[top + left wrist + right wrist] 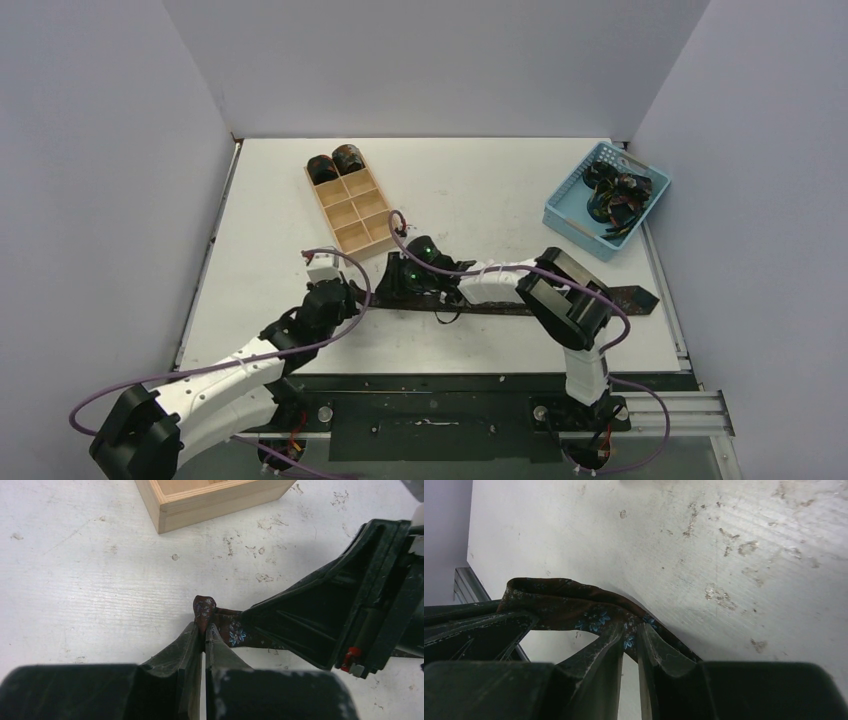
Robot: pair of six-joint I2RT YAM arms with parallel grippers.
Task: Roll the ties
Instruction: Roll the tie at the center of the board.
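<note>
Two arms are bolted at the near edge of the bench point(480, 190), one reaching in from the left, one bending in from the right. Their two hands meet at one spot on the near half of the bench.

The left hand point(204, 630) has its fingers pressed together on the bunched narrow end of a tie point(635, 297), and a small reddish-brown fold pokes up past the fingertips. Just beside it, on the same strip, the right hand point(630, 636) is nearly closed, with a fold of the dark, blue-flowered cloth pinched between its fingers. Between the two hands the fabric lifts off the bench in a loop.

Only one tie lies out on the bench. From the hands it runs flat to the right, passes under the right arm, and its wide pointed end rests near the right edge.

Beyond the hands stands one wooden tray point(365, 212) of eight compartments, in two rows of four. Two coiled ties point(322, 167) sit in the two farthest compartments, one in each.

Far right, one light blue basket point(572, 207) holds a tangle of ties point(615, 195); how many cannot be told.
</note>
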